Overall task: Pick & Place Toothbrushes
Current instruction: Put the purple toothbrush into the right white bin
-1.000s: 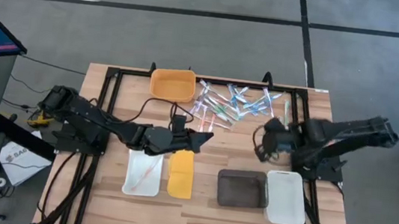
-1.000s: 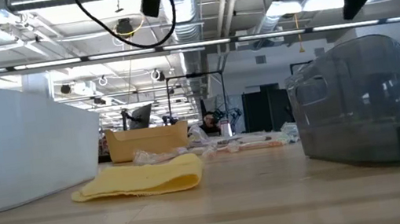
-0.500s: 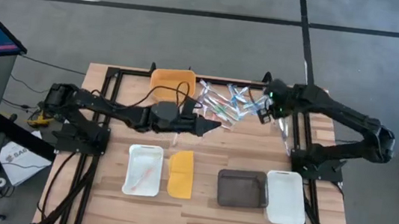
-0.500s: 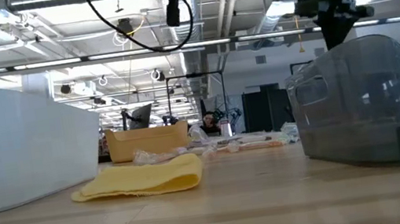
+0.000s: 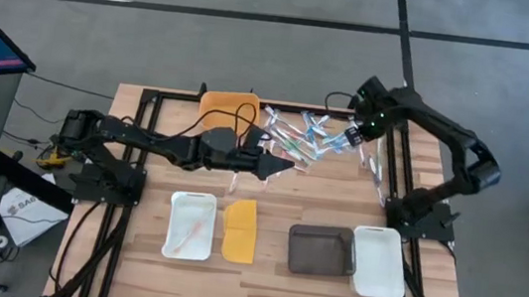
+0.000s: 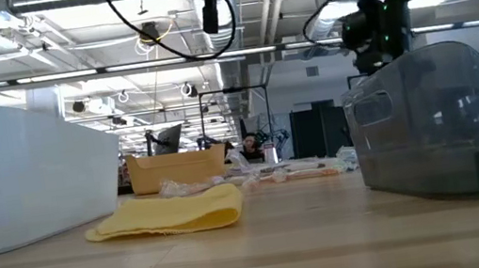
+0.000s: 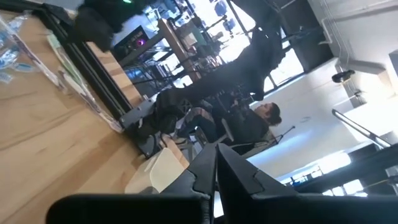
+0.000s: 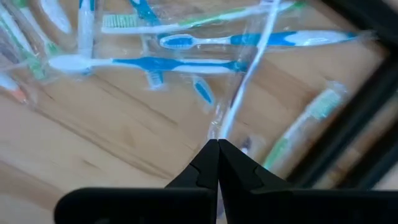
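Wooden slats form the table (image 5: 271, 269), and the toothbrushes (image 5: 308, 138), thin plastic sticks in blue, green, pink and clear wrappers, lie scattered in a loose heap at its far edge, between the two arms. That heap seems to be the supply, which would explain why both arms reach toward it. The right gripper (image 5: 356, 139) hangs over the heap's right side with its fingers pressed together; in its own wrist view the closed tips (image 8: 217, 149) point down at blue and green brushes (image 8: 143, 64) on the wood, and a thin clear strip runs up from the tips, though whether it is pinched there cannot be told. The left gripper (image 5: 282, 166) stretches across the table's middle to the heap's near left edge, fingers also shut, with nothing visibly held. Near the front edge stand four items in a row: a white tray (image 5: 190, 226) with one thin pinkish stick lying inside, a flat yellow-orange cloth (image 5: 240, 230) just beside it, a dark grey bin (image 5: 320, 250) that looks empty, and a second white tray (image 5: 378, 263) touching the bin, also apparently empty. An orange tub (image 5: 228, 110) sits at the far edge beside the heap; its contents are not clear. Most brushes seem yet to be sorted.
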Robot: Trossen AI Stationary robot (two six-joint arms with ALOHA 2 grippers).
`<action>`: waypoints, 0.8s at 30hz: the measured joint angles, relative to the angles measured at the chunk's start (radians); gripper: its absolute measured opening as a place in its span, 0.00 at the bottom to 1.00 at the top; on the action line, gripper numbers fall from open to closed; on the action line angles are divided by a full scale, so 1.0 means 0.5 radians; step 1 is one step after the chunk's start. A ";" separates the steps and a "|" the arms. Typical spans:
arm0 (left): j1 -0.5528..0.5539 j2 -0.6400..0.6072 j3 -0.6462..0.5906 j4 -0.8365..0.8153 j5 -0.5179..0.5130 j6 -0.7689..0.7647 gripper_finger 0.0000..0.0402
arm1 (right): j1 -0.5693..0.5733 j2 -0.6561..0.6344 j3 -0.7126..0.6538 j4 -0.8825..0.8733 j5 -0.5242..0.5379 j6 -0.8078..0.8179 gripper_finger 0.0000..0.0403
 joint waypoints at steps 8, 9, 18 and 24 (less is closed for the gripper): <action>0.000 0.000 0.000 0.004 0.060 0.002 0.02 | -0.137 0.236 0.000 0.113 -0.029 -0.076 0.13; 0.000 0.000 0.000 0.004 0.062 0.004 0.02 | -0.144 0.265 0.000 0.124 -0.029 -0.084 0.16; 0.040 0.000 0.000 0.008 0.085 0.018 0.02 | -0.154 0.453 -0.001 0.277 -0.016 -0.002 0.39; 0.046 0.000 0.000 0.005 0.091 0.018 0.02 | -0.166 0.553 -0.001 0.343 -0.010 0.042 0.46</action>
